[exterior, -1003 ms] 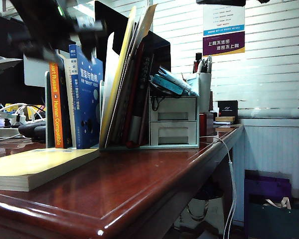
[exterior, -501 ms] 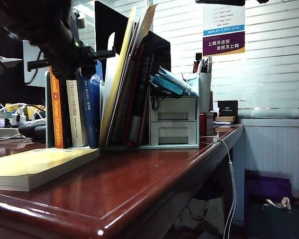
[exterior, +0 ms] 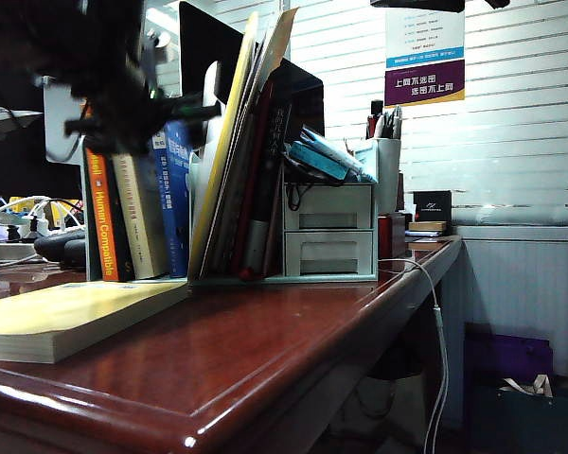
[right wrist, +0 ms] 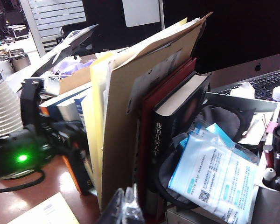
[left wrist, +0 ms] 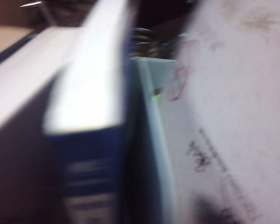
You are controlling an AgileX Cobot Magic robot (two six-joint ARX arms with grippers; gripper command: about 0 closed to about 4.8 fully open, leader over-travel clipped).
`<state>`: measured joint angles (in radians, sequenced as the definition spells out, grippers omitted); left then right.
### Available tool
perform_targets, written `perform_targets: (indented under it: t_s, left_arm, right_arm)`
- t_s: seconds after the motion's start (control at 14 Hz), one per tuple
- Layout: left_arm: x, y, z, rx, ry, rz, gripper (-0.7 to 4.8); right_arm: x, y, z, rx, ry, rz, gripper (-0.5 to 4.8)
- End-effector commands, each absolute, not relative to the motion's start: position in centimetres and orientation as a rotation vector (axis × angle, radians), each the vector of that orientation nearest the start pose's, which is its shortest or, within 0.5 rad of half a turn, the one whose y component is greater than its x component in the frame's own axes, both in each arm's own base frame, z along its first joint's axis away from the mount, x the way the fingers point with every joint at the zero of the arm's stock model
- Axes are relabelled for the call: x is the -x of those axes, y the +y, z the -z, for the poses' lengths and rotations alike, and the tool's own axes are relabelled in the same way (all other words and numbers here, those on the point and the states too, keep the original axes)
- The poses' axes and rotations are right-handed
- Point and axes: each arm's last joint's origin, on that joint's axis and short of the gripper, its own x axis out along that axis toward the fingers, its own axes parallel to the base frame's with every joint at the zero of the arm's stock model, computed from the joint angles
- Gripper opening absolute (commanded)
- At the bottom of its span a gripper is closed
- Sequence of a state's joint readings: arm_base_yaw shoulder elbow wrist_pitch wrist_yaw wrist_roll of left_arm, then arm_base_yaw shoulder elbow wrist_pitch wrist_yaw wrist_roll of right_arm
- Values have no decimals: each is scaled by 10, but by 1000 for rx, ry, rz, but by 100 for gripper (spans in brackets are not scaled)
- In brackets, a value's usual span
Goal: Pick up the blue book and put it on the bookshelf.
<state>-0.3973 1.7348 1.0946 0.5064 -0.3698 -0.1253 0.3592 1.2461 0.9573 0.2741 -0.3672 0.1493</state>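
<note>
Blue book (exterior: 177, 203): upright in the bookshelf (exterior: 329, 232), spine out, long axis vertical, at 9 o'clock of the shelf's drawers. You see it wedged between a beige-spined book (exterior: 140, 216) and a divider. Orange-spined book (exterior: 101, 219) sits further toward 9 o'clock.

Left gripper (exterior: 123, 104): dark and blurred, at 12 o'clock of the book row, over the book tops. Jaws state: mostly open; whether still moving, cannot tell. They aren't in the left wrist view and the exterior view is smeared.

Left wrist view: blue book (left wrist: 91, 154) sits left of centre, seen from above, pale page edge up, hard against the grey-green divider, loose paper on the divider's other side.

Right gripper (right wrist: 123, 210): only the tips show at the frame edge, hovering over the folder end of the shelf, well clear of the book. Jaws: fully shut; nothing seen held.

Key relation: book lies straight below the left jaws, at 6 o'clock; left arm is much nearer.

Judgement: book looks placed. You'd expect the left arm to lift clear straight up.

Yellow book (exterior: 71, 320): flat on the bench, foreground, untouched.
</note>
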Motion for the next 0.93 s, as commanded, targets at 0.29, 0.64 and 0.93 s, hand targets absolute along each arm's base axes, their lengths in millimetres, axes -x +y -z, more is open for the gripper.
perform_targets:
  t_s: [0.29,0.64,0.93]
  left_arm:
    - [-267,-111,-376,67,-33,37,-6]
    - [-143,-54,-379,50,4,35,-6]
    - [-71,-27,-283,-30,-73,240,-6]
  right_arm:
    - [-246,103,-360,-147,-15,-708,-1]
    - [-175,72,-347,-79,-107,-557,-1]
    - [-134,53,-274,-76,-94,-441,-1]
